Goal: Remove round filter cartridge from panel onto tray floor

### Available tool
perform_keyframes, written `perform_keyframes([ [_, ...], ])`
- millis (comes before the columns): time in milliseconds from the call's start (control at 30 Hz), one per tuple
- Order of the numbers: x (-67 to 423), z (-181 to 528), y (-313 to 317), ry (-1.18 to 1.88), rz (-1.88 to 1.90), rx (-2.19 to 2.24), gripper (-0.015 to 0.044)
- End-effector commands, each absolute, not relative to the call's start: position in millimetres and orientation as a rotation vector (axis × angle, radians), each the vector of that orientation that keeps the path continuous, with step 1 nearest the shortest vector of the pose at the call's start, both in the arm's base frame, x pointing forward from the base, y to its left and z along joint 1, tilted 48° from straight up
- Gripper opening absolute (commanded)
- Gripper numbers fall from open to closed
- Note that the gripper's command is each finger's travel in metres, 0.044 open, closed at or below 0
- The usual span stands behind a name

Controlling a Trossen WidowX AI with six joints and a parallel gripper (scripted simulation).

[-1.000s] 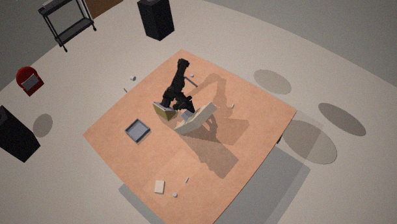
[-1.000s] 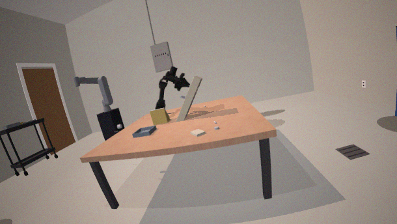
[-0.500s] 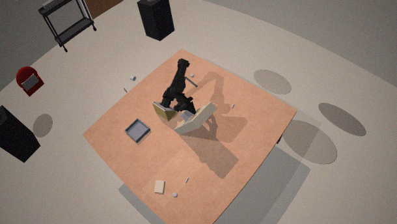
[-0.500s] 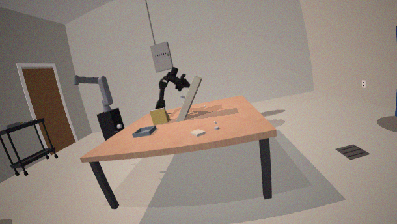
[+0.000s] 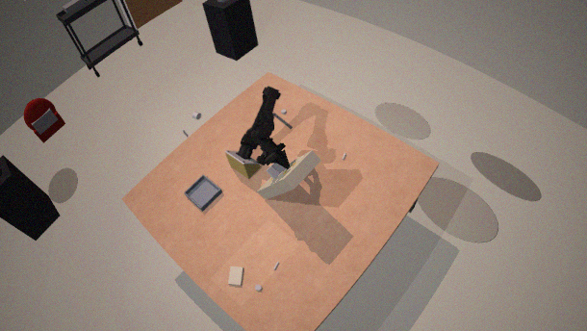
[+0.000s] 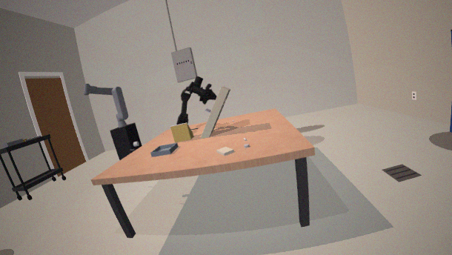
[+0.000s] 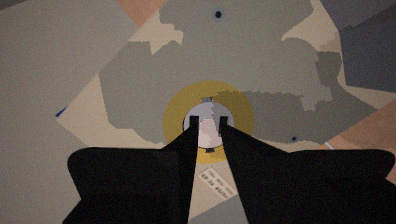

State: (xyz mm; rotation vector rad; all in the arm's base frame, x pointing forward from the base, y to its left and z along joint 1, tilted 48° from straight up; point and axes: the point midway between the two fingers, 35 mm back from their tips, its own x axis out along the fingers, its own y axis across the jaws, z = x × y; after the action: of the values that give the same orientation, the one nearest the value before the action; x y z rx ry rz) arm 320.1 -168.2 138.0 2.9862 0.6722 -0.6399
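Note:
The round pale cartridge [image 7: 209, 111] sits in the tilted cream service panel [image 5: 293, 179] [image 6: 217, 113] [image 7: 120, 107], inside a yellow ring [image 7: 172, 120]. My gripper [image 5: 288, 166] [image 6: 215, 97] [image 7: 209, 129] is at the panel's face, its fingers partly open with a narrow gap and nothing held between them. In the wrist view the two fingertips overlap the cartridge's two slots, one on each side; how deep they reach is hidden. The blue-grey tray [image 5: 204, 193] [image 6: 164, 150] stands on the table, away from the panel, and is empty.
A yellow-sided box [image 5: 243, 165] [image 6: 181, 133] stands between the arm's base and the tray. A small grey piece [image 5: 275, 171] [image 6: 208, 110] is in front of the panel. A cream block [image 5: 236, 276] [image 6: 225, 150] and small bits lie farther off on the table [image 5: 164, 202].

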Motion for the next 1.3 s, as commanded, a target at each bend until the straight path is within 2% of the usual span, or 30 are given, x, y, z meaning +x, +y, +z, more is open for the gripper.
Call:
perform_keyframes([
  [0, 320, 138, -169, 0.667, -0.645, 2.988, 0.0099],
  [1267, 331, 132, -163, 0.667, -0.644, 2.988, 0.0099],
])
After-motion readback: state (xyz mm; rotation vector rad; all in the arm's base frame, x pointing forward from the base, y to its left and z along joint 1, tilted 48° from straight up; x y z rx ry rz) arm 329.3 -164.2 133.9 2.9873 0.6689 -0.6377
